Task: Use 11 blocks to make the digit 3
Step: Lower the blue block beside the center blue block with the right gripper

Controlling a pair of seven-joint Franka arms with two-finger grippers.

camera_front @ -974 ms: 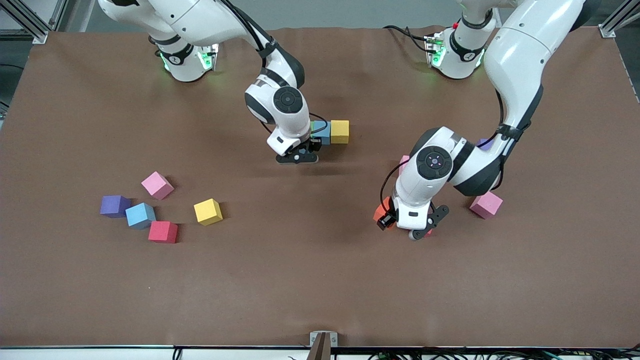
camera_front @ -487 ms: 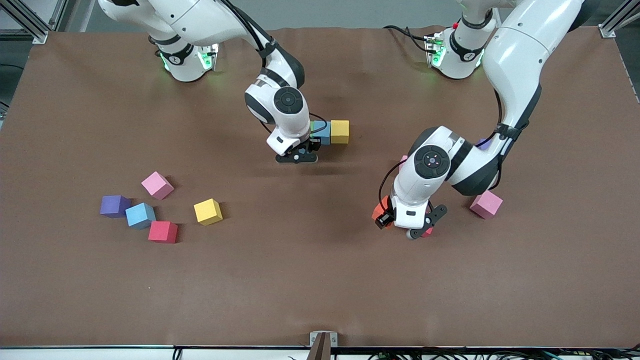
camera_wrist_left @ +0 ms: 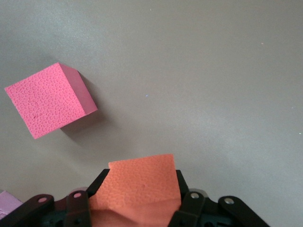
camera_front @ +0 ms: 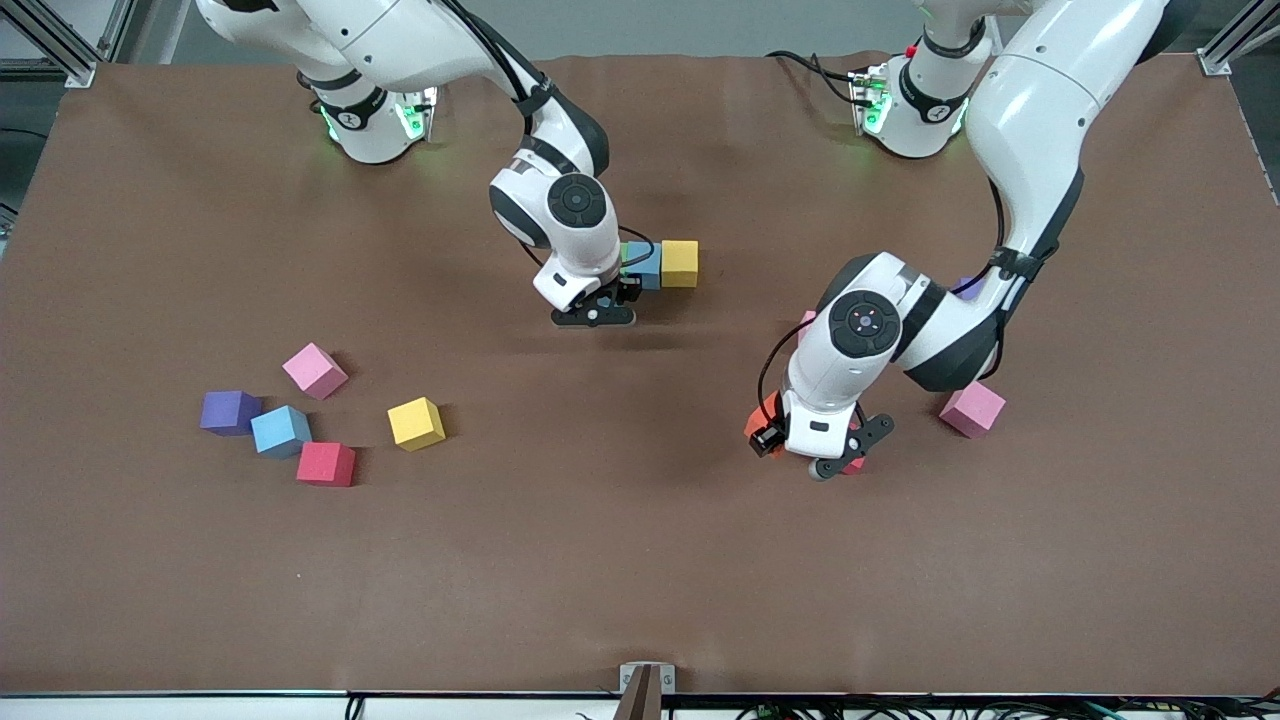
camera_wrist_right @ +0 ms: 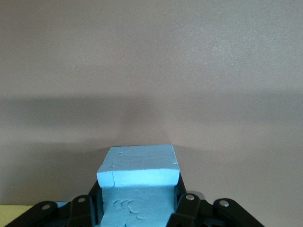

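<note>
A: So, status of the right gripper [camera_front: 597, 312]?
B: Clamped on a light blue block [camera_wrist_right: 138, 171], beside the green block in the row.
A: Left gripper [camera_front: 835, 462]?
B: Pinching an orange block [camera_wrist_left: 141, 182] over the table [camera_front: 600, 560], well apart from that row, toward its own end.

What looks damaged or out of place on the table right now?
The light blue block gripped in the right pincer shows cracks and a chipped corner in its foam. A purple cube, not one of the eleven, sits touching the loose light blue block toward the right arm's end. Nothing else stands out.
</note>
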